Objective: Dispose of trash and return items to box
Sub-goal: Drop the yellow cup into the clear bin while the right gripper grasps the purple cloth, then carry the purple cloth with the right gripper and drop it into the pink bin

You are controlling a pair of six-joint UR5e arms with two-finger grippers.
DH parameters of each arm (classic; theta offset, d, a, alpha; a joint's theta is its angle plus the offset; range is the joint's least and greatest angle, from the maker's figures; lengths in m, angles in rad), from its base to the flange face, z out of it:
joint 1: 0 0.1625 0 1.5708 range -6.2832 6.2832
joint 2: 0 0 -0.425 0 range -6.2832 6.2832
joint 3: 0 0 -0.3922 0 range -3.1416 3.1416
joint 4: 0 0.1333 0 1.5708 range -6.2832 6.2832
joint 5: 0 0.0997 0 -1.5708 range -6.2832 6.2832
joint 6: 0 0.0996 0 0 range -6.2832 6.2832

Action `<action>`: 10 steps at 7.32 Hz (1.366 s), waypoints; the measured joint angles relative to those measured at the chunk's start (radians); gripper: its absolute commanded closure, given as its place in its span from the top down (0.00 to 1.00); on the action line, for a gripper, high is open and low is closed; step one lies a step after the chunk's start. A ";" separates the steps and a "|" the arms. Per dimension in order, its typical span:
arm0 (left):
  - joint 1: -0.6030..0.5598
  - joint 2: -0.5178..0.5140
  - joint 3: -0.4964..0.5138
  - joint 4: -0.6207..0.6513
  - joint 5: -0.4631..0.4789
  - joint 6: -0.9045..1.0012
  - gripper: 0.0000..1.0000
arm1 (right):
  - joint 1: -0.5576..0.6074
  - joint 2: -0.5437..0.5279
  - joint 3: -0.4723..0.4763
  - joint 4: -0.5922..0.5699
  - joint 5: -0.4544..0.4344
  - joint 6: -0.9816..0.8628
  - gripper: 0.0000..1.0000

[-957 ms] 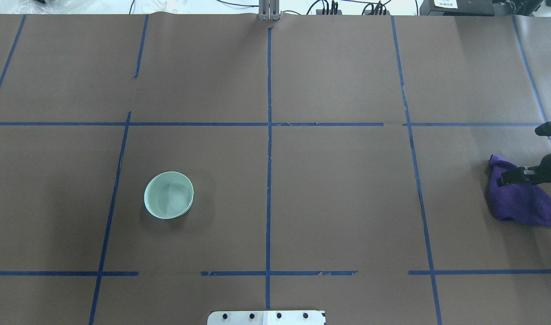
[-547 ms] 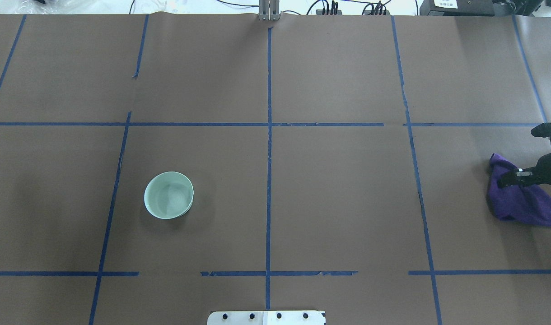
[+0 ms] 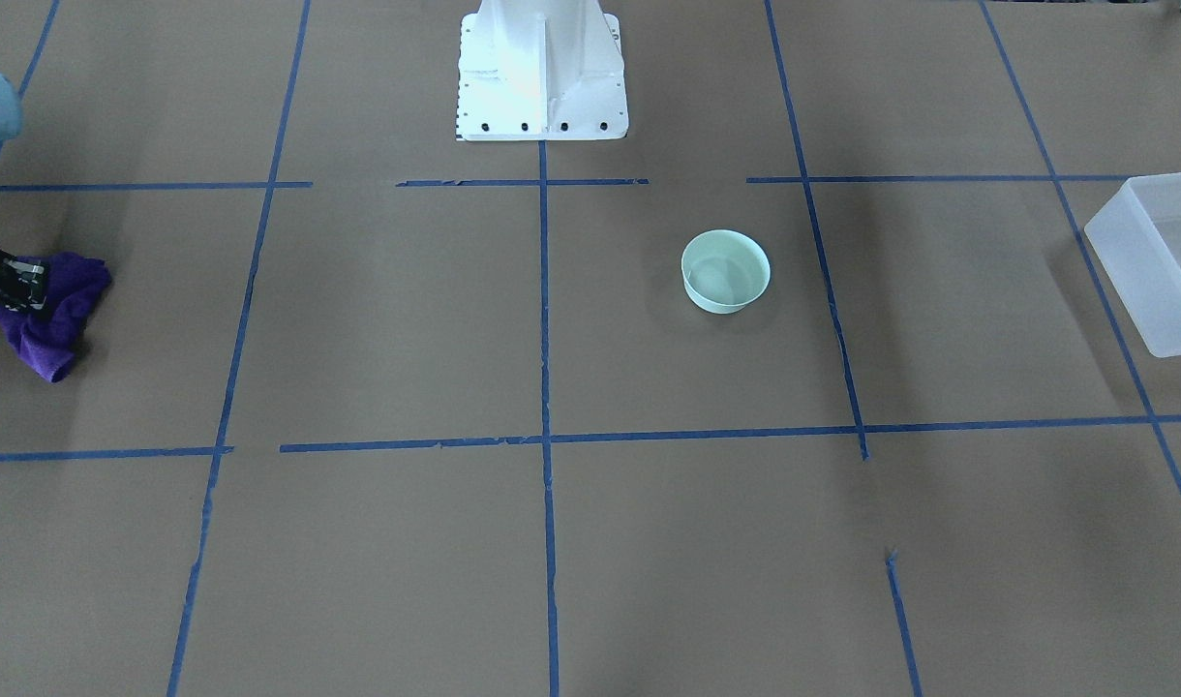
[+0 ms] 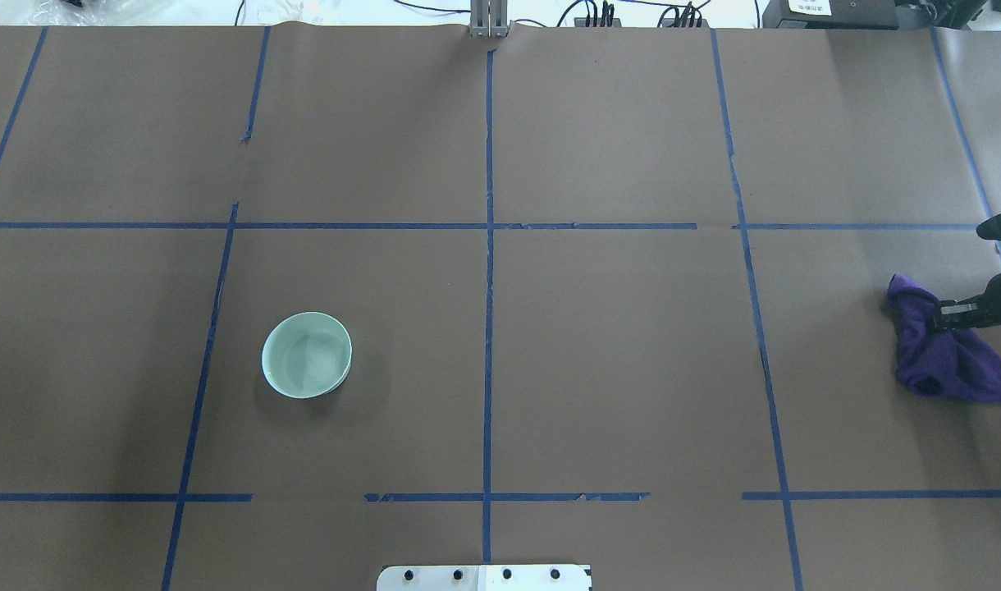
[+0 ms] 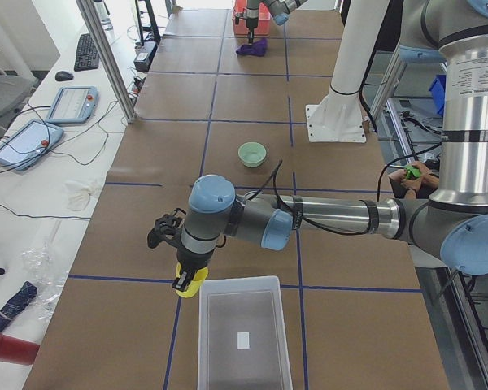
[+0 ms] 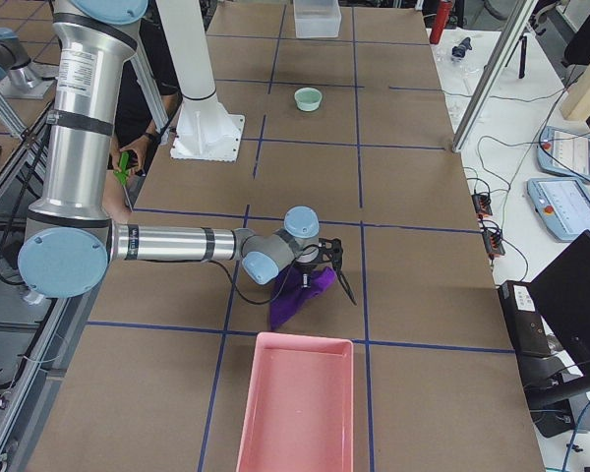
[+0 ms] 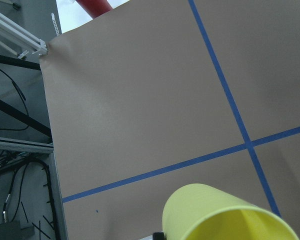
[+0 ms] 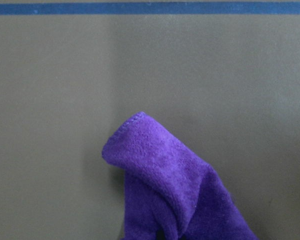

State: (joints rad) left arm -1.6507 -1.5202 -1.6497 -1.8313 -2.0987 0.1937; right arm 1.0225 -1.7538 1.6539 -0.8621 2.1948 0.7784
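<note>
The small yellow cup (image 7: 225,217) fills the bottom of the left wrist view, held above the brown table. In the exterior left view my left gripper (image 5: 181,281) is shut on the cup (image 5: 193,283), just beyond the far left corner of the frosted-white box (image 5: 207,325). The box also shows at the right edge of the front-facing view (image 3: 1123,254). My right gripper (image 4: 945,313) is shut on a purple cloth (image 4: 948,361) at the table's right edge. The cloth still lies on the table (image 6: 300,295).
A pale green bowl (image 4: 306,355) stands left of the table's middle. A pink tray (image 6: 295,408) lies near the purple cloth, at the table's right end. The white robot base (image 3: 542,68) stands at the robot's side of the table. Blue tape lines cross the brown paper.
My right gripper has closed on the purple cloth, which has bunched up. The bowl has not moved.
</note>
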 measured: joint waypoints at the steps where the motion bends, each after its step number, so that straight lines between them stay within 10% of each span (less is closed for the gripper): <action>1: -0.002 0.005 0.019 -0.001 0.000 0.010 0.00 | 0.031 -0.003 0.052 -0.055 0.011 -0.005 0.00; 6: -0.002 0.077 0.086 -0.038 -0.017 -0.025 0.00 | 0.371 0.000 0.374 -0.663 0.040 -0.481 0.00; 10: 0.078 0.128 0.204 -0.209 -0.185 -0.078 0.00 | 0.587 -0.013 0.375 -0.755 0.039 -0.781 0.00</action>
State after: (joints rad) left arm -1.5729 -1.3925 -1.4456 -2.0401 -2.2840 0.1160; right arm 1.6097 -1.7673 2.0285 -1.6170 2.2337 -0.0025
